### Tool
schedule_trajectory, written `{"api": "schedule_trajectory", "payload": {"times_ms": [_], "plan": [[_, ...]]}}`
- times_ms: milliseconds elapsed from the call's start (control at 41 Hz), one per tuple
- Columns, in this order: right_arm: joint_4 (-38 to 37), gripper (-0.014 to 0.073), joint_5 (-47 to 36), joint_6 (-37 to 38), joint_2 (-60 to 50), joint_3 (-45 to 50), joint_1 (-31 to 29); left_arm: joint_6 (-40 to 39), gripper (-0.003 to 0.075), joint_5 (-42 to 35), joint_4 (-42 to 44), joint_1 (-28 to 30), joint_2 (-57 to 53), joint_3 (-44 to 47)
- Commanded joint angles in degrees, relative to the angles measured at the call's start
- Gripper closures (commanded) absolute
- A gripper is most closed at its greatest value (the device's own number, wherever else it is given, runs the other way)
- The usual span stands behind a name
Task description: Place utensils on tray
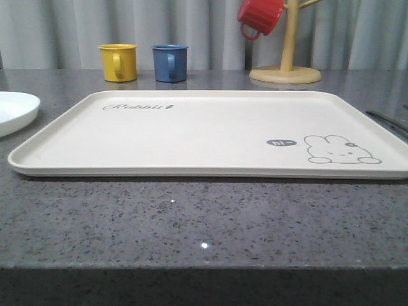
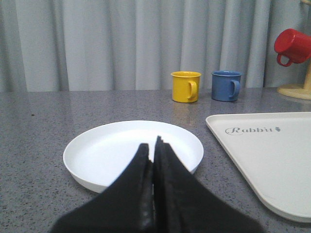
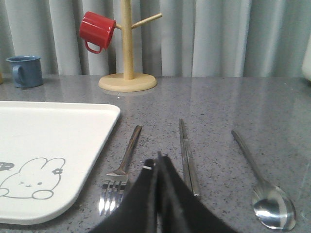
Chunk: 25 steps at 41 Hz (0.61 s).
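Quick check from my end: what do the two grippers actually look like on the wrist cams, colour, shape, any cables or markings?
Both look alike. The left gripper and the right gripper have matte black jaws, broad near the camera and tapering to narrow tips. The right one shows a small pale fleck near its tip. No cables, labels or markings are visible on either.

I seem to work at a kitchen counter: speckled grey stone worktop [image 1: 191, 223]; wooden mug tree [image 3: 127, 73]; mugs; pleated grey curtain [image 2: 121, 43] behind.
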Motion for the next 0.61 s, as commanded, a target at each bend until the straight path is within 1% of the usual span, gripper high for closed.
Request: {"api": "schedule_trajectory", "payload": {"times_ms": [0, 366, 415, 512, 585], "plan": [[-0.6, 0.0662, -4.5, -0.1, -0.9, 0.0, -0.3, -0.6, 0.074, -4.6, 0.0, -0.3, -1.2, 1.1], [-0.6, 0.0662, -5.8, -0.1, -0.9, 0.0, -0.3, -0.6, 0.074, -4.6, 0.0, -0.3, -1.2, 1.1], [-0.6, 0.0662, -5.6, -0.1, -0.9, -0.3, -0.3, -0.6, 0.074, -6.0, 0.0, -0.3, -1.2, 1.1], [-0.5, 0.0662, -1.9, -0.1, -0.9, -3.1, -0.3, -0.6, 0.074, -12.4, 0.0, -0.3, -1.2, 0.1], [-0.5, 0.0662, 1.8, -0.1, -0.9, -6.6, -0.3, -0.6, 0.074, -11.9, 0.0, -0.3, -1.0, -3.5]]}}
